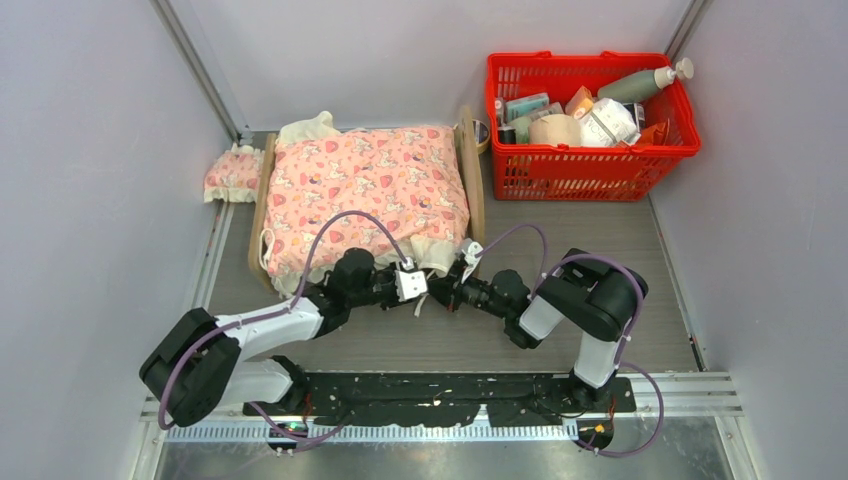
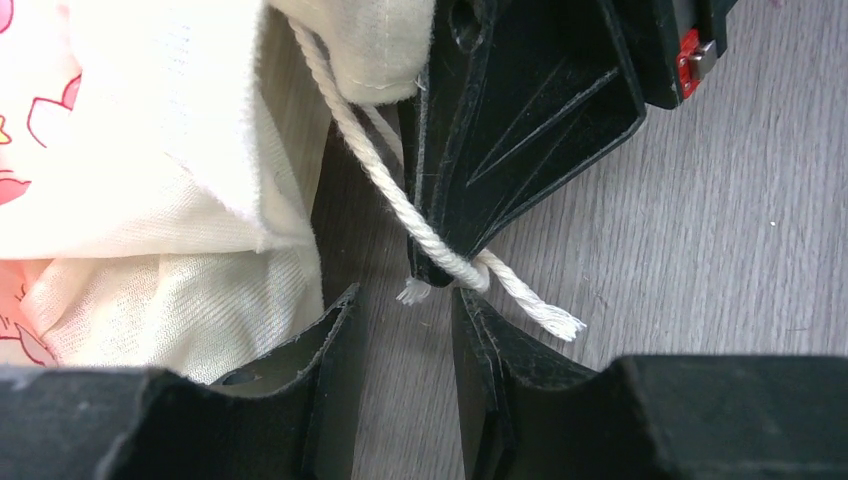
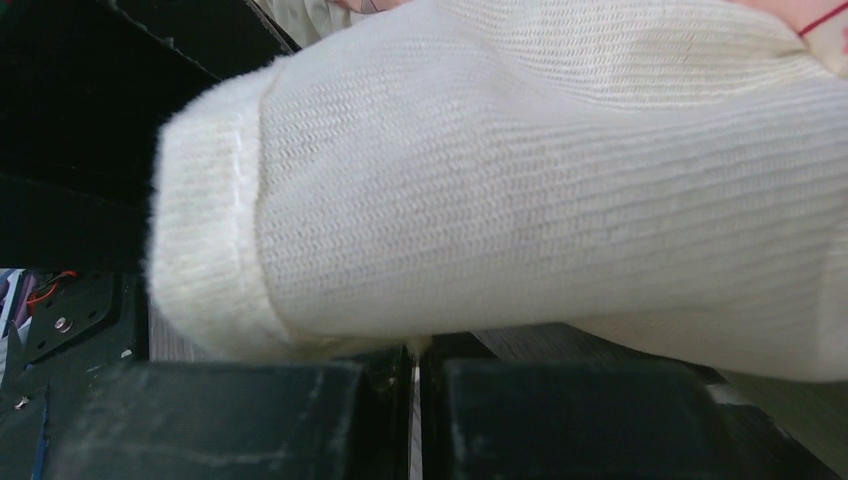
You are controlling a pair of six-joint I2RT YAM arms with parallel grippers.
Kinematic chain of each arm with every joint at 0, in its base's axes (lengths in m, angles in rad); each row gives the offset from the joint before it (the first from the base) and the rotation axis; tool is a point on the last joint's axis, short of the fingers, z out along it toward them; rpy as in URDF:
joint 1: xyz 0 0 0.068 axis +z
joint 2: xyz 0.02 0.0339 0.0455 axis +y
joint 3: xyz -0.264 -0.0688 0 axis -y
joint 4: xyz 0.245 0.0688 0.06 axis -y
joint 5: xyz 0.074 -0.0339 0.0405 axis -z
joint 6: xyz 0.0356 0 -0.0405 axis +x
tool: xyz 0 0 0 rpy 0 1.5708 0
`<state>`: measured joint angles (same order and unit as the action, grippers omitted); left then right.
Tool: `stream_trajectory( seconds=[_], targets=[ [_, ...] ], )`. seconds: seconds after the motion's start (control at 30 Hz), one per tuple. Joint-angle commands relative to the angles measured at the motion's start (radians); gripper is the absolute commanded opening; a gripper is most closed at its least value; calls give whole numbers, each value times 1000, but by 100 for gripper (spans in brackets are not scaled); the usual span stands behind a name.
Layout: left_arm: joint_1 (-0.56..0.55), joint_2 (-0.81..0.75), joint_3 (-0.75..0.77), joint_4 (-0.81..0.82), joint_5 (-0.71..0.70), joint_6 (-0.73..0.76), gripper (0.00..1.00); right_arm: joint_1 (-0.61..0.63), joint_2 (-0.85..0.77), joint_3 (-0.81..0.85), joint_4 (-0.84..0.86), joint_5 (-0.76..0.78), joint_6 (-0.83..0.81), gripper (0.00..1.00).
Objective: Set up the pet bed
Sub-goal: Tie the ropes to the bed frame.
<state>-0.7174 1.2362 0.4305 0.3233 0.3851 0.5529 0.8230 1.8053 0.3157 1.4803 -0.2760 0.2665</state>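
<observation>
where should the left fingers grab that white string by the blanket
Probably the short frayed tail of the string sticking out past the shut right fingers pinching it, coming in low from the near side: the rest runs up under the cream frill of the blanket.

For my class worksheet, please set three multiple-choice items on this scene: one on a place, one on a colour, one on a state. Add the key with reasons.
1. Where does the pillow lie? A left of the bed; B right of it; C at its foot.
2. What colour is the basket? A blue; B red; C green.
3. How is the right gripper? A wide open; B shut on nothing; C shut on the cord.
Key: 1 A, it lies beside the bed's left rail in the top view; 2 B, its mesh walls are red; 3 C, the left wrist view shows its fingertips pinching the cord.
</observation>
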Motion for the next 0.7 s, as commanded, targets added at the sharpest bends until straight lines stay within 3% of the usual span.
stream_trajectory(
  seconds=[0.0,0.33,0.67],
  targets=[
    [14,1,37,-2,44,54,39,-4,-37,2,138,-29,5,5],
    [39,40,113,-153,171,157,34,-8,-55,-4,137,-49,10,5],
    [45,91,176,-215,174,173,36,-12,-62,-12,138,-58,12,5]
  ],
)
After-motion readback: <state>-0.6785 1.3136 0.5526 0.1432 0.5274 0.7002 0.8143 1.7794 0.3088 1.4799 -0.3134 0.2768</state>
